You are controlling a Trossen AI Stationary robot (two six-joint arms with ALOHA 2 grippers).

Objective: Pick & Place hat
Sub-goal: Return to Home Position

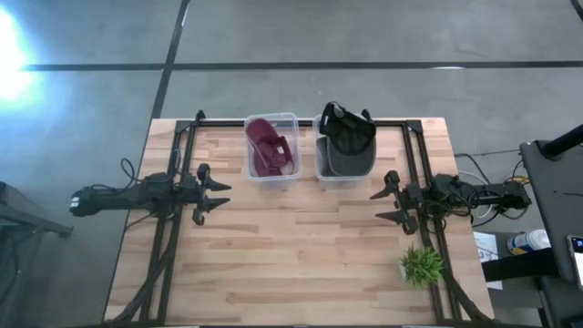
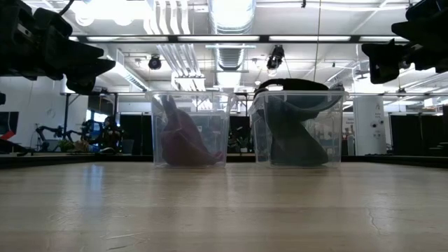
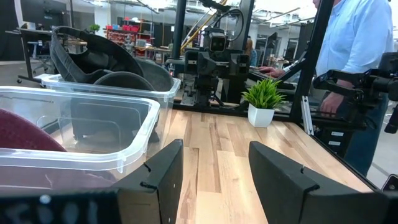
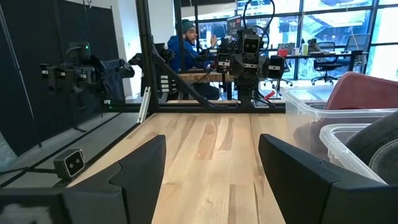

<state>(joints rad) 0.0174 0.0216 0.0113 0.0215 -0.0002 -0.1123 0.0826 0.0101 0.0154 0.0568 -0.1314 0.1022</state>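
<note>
1. The left end effector (image 3: 214, 149) fills the foreground of its own wrist view. Its fingers are part open with nothing between them, and only the bare surface (image 1: 301, 255) shows through the gap.
2. The right end effector (image 4: 211, 140) looks the same in its wrist view: part open and empty.
3. From above, the left one sits at 9 o'clock on the surface and the right one at 3 o'clock. Both point inward and are well apart from the bins. The low view shows both hanging clear above the wood.
4. The red cap (image 1: 266, 146) lies in the left bin (image 1: 271, 179). The black cap (image 1: 346, 137) lies in the right bin (image 1: 344, 179), with its top poking above the rim. The bins stand side by side at 12 o'clock with a narrow gap between them.
5. The placing looks done, so only the retreat appears to be left. Each arm is best drawn straight back along its own line, toward 9 and toward 3, with no sweep toward 12 where a finger could nudge a bin wall.
6. Height should be held until the arms are folded. Dropping early risks scraping the surface.
7. The plant (image 1: 421, 264) stands at 5 o'clock, near the right arm's frame, so that arm's elbow should not swing toward it.
8. The fingers can be left as they are, since nothing needs gripping.
</note>
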